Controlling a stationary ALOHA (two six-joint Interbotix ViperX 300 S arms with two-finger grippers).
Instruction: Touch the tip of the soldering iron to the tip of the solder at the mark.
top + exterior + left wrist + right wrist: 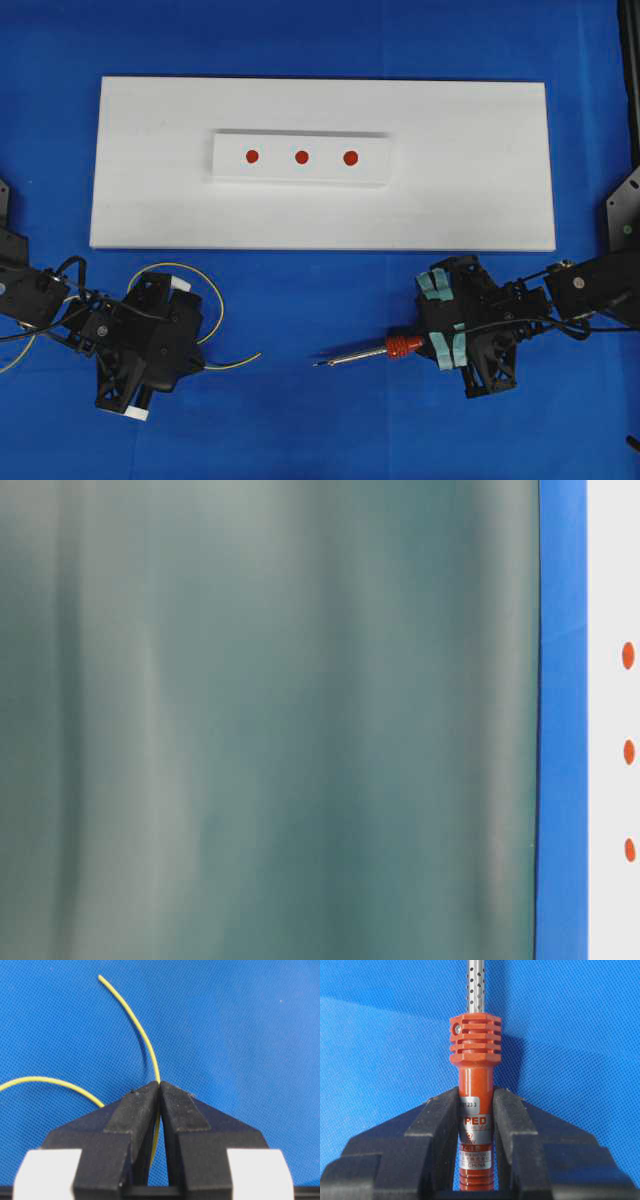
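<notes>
The solder (240, 358) is a thin yellow wire curling on the blue cloth at lower left. My left gripper (198, 360) is shut on the solder (140, 1030), with a short free end curving out ahead of the closed fingertips of the left gripper (159, 1084). At lower right, my right gripper (440, 345) is shut on the red-orange handle of the soldering iron (370, 352), whose metal shaft points left toward the solder's end. In the right wrist view the gripper (476, 1097) clamps the soldering iron (476, 1045). Three red marks (301, 156) sit on a small white block.
The small white block (230, 170) lies on a large white board (480, 200) beyond both grippers. Blue cloth covers the table. The table-level view is mostly filled by a blurred grey-green surface; the red marks (628, 655) show at its right edge.
</notes>
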